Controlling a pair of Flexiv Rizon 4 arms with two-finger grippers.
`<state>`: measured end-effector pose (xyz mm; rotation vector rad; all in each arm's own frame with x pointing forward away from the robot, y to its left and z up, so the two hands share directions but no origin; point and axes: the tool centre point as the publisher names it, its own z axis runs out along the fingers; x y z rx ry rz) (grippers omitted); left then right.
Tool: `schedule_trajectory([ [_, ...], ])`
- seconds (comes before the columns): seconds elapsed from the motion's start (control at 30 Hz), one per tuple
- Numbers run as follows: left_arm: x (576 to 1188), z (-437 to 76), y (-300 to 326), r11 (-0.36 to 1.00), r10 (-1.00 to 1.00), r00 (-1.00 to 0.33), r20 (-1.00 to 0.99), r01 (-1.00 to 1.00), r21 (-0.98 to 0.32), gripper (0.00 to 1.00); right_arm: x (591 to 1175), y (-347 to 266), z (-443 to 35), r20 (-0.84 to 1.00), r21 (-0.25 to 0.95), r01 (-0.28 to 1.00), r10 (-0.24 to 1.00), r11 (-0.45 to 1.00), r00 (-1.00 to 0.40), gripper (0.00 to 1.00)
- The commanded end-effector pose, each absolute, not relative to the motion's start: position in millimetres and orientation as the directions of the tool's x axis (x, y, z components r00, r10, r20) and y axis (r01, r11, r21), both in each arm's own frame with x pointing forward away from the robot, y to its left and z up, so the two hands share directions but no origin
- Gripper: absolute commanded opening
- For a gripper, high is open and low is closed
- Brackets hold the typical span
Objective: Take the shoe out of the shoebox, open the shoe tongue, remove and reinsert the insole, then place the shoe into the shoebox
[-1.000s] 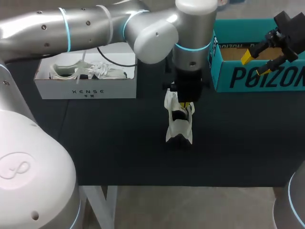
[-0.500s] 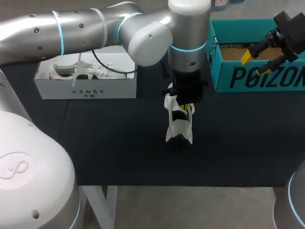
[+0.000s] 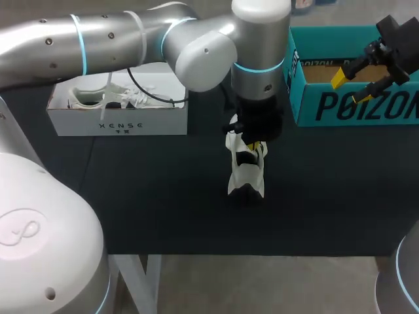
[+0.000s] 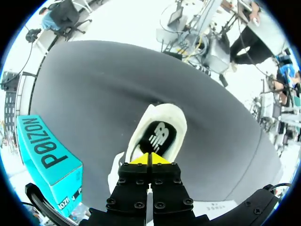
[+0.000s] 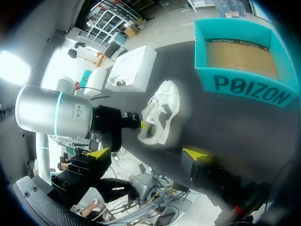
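A white shoe lies on the black table near the middle, its black insole showing through the opening. My left gripper comes down on the shoe from above. Its yellow fingertips are pressed together at the far rim of the opening, and I cannot tell whether they pinch anything. The teal shoebox stands at the back right with nothing in it. My right gripper hovers over the shoebox's front wall, open with nothing between its fingers. From that wrist, the shoe lies ahead of the wide-apart yellow fingertips.
A white box at the back left holds a second white shoe. My left arm spans the back of the table above it. Bare black tabletop lies in front of the shoe and to its right.
My left arm has shifted slightly left and up over the shoe. The shoe, both boxes and the right arm have not moved.
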<state>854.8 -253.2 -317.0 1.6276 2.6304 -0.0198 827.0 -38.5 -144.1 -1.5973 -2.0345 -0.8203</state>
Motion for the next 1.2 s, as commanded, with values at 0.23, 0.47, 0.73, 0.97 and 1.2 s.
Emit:
schedule_trajectory([
  [0.23, 838, -302, -230, 0.951, 0.304, -0.951, -0.052, 0.306, -0.046, 0.0, 828, -38, -145, 0.65, 0.187, 0.968, 0.719, 0.165, -0.248, 1.0],
  [0.47, 838, -302, -230, 0.951, 0.304, -0.951, -0.052, 0.306, -0.046, 0.0, 828, -38, -145, 0.65, 0.187, 0.968, 0.719, 0.165, -0.248, 1.0],
  [0.73, 832, -299, -234, 0.988, 0.042, -0.997, -0.067, 0.051, -0.145, 0.0, 828, -38, -145, 0.65, 0.187, 0.968, 0.719, 0.165, -0.248, 1.0],
  [0.97, 811, -305, -239, 0.978, 0.082, -0.996, -0.039, 0.088, -0.187, 0.49, 828, -38, -145, 0.65, 0.187, 0.968, 0.719, 0.165, -0.248, 1.0],
  [1.2, 789, -306, -244, 0.977, 0.181, -0.982, -0.062, 0.186, -0.105, 0.58, 828, -38, -145, 0.65, 0.187, 0.968, 0.719, 0.165, -0.248, 1.0],
])
